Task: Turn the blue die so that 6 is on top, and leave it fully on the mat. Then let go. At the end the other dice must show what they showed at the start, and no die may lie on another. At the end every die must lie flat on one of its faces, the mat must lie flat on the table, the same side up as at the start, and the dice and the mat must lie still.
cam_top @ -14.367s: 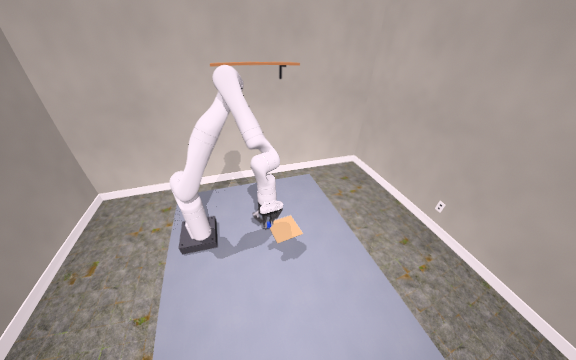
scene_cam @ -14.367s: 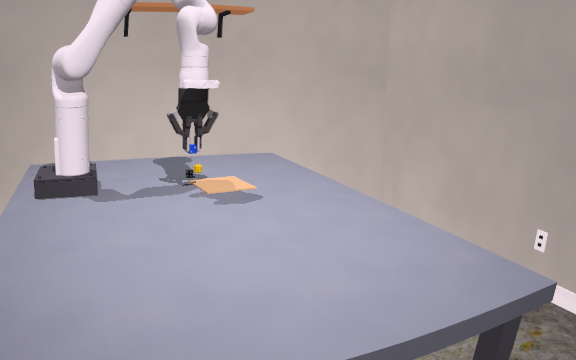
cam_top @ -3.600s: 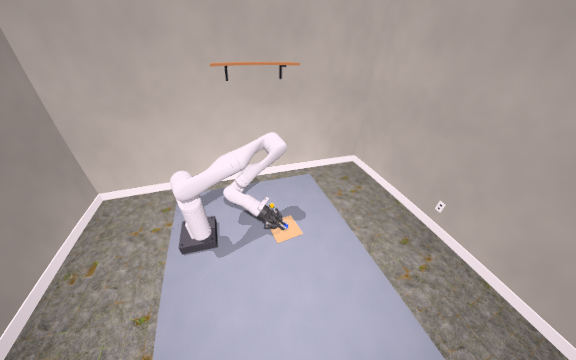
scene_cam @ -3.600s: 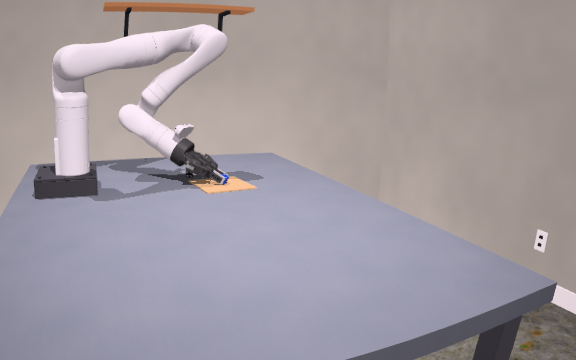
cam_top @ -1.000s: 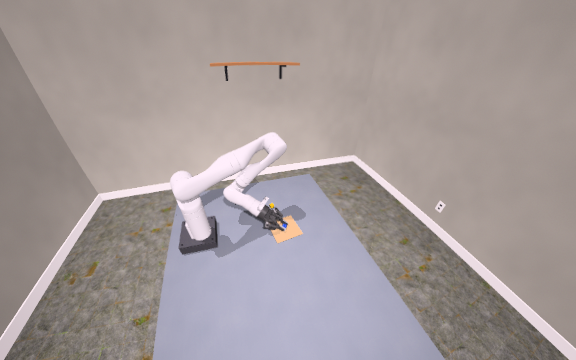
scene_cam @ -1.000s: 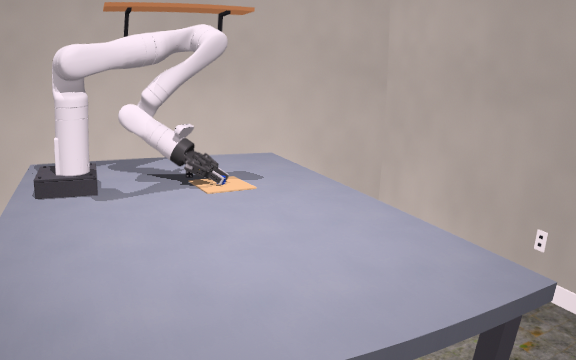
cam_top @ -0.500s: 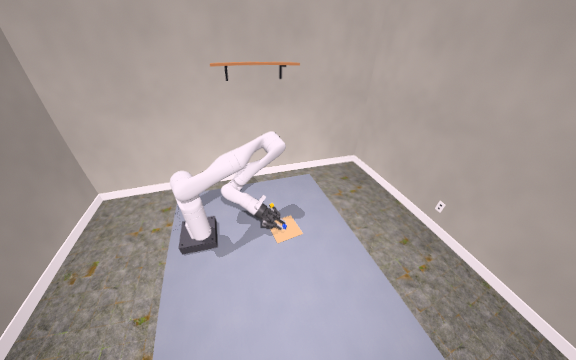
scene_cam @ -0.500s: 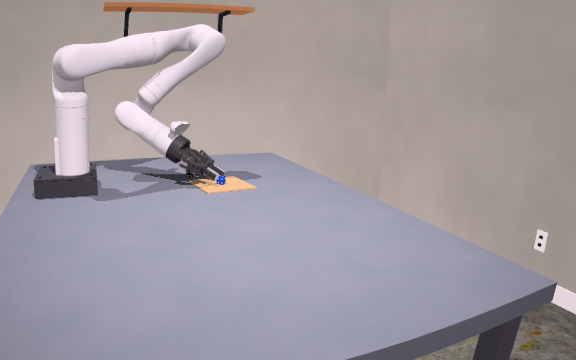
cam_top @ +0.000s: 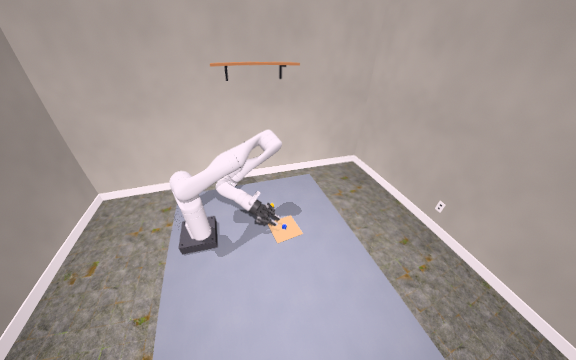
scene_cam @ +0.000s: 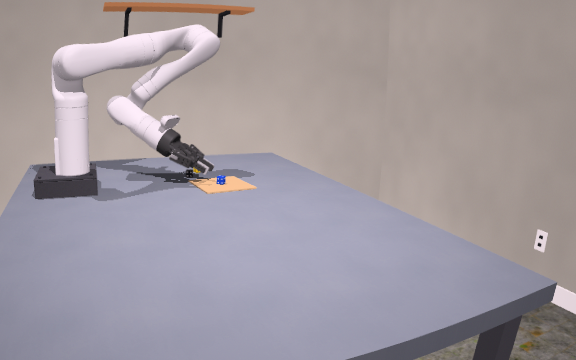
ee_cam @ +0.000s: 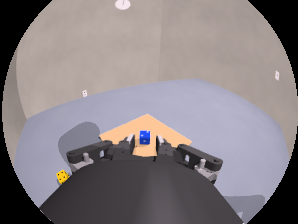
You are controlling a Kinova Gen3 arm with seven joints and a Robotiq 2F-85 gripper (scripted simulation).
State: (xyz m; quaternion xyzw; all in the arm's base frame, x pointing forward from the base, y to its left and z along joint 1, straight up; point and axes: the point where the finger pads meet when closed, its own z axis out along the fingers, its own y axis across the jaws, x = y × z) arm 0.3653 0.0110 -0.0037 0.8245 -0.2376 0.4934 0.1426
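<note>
The blue die (cam_top: 284,227) (scene_cam: 221,180) (ee_cam: 145,137) sits on the orange mat (cam_top: 288,237) (scene_cam: 238,186) (ee_cam: 147,121), inside its edges, and looks flat on a face. Its pips are too small to read surely, so its top number cannot be told. The mat lies flat on the table. My gripper (cam_top: 277,222) (scene_cam: 208,169) (ee_cam: 145,140) is partly open and empty. Its fingertips are above the mat, a little back from the die on the robot's side; in the wrist view the die shows between them, but the exterior view shows it apart from them.
A yellow die (cam_top: 272,205) (scene_cam: 196,170) (ee_cam: 62,176) lies off the mat, behind the gripper in the exterior view and left of it in the wrist view. A black die (scene_cam: 189,173) shows beneath the gripper in the exterior view. A shelf (cam_top: 255,64) (scene_cam: 178,8) is on the wall.
</note>
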